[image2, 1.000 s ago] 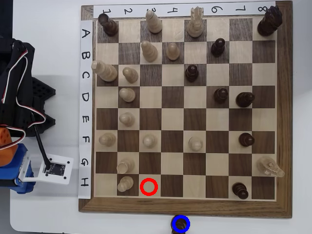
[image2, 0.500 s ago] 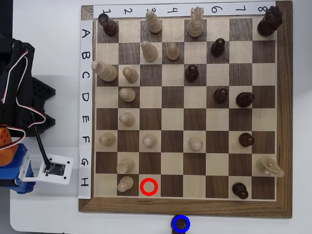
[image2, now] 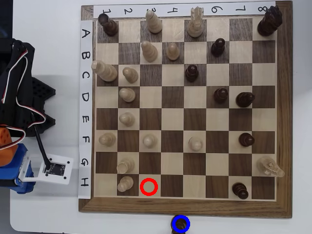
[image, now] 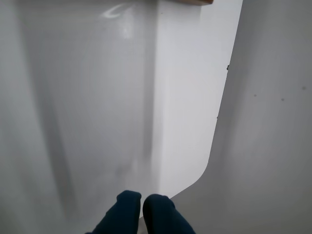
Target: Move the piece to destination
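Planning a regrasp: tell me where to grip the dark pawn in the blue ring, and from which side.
Probably its round head, from straight above: the dark pawn stands upright in the blue ring, and the board's rim lies close beside it. Close left-right as the overhead view shows it.

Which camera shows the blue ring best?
The overhead view: the blue ring lies just below the chessboard's bottom edge, around a dark piece. The wrist view shows only white surface and the shut gripper.
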